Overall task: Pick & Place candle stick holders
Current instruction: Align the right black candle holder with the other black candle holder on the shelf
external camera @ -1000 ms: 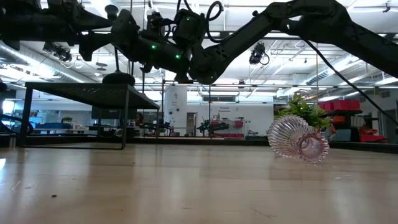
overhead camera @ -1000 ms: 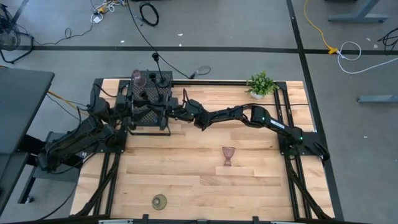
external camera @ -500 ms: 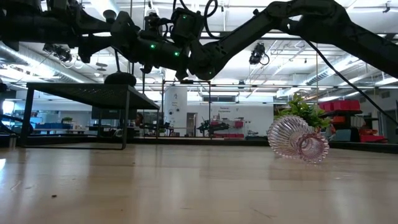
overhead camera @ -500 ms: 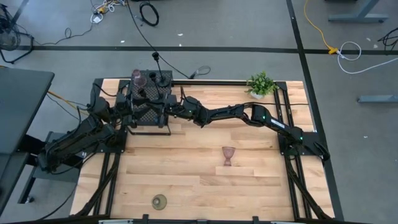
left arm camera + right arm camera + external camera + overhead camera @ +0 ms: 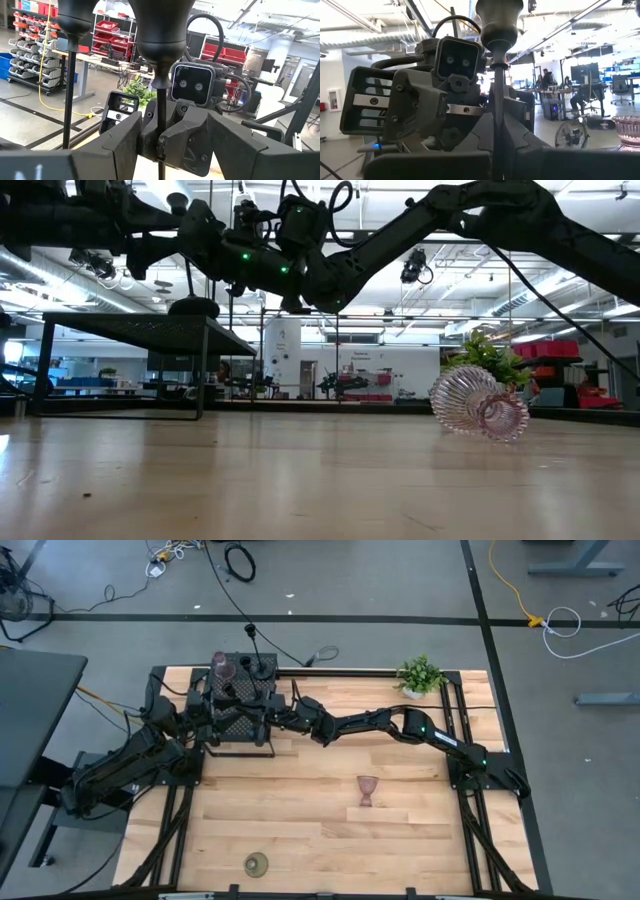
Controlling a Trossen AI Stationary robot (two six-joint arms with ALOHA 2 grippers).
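A black mesh box (image 5: 240,725) stands at the far left. On it are a pinkish goblet (image 5: 219,664) and thin black stems (image 5: 262,668). My right gripper (image 5: 498,165) reaches in from the right to the box's right side (image 5: 282,716) and is shut on one upright black stem (image 5: 497,100) with a cup top. My left gripper (image 5: 175,152) faces it over the box (image 5: 255,718), open, with a finger on either side of the right gripper. A second pinkish goblet (image 5: 368,790) lies on its side mid-table. The olive-gold round holder (image 5: 257,863) sits near the front edge. My right gripper pinches the thin black stem (image 5: 160,125) between its two fingers, well below the cup top (image 5: 499,22). The fingers come level from the table's right side and lie across the stem. The stem stands upright; its base is hidden by the grippers.
A small green potted plant (image 5: 420,675) stands at the far right edge. Another black stem (image 5: 67,90) stands close beside the held one. The fallen goblet also shows in the low view (image 5: 480,405). Bare wood lies across the table's middle and front.
My right gripper has shifted a little toward the mesh box and the table's left edge, then stayed about there, staying shut on the upright stem.
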